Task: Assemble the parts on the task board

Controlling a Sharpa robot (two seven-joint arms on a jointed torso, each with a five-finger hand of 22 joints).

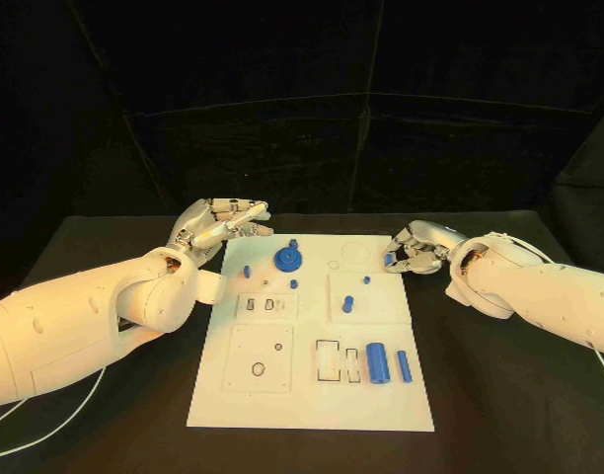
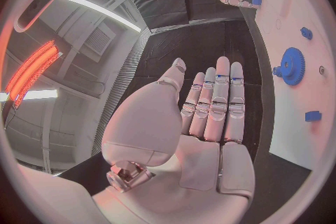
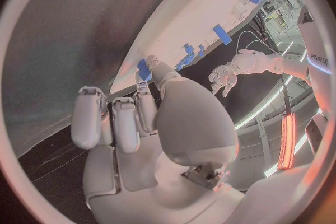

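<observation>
at the task board (image 1: 246, 395) rim, right hand (image 1: 414, 253) pinches a small blue part (image 3: 144, 68)

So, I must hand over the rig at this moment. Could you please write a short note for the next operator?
Left hand: open, fingers straight, holds nothing, beside the far left corner of the task board.
Right hand: at the board's far right edge, pinching a small blue part between thumb and finger.
On the board: blue gear standing at the far middle, several small blue pegs near it, a blue cylinder and a thinner blue bar lying at the near right.
Done: the gear seems seated.
Left: place the pinched part; the cylinder and bar lie loose beside empty slots.
</observation>
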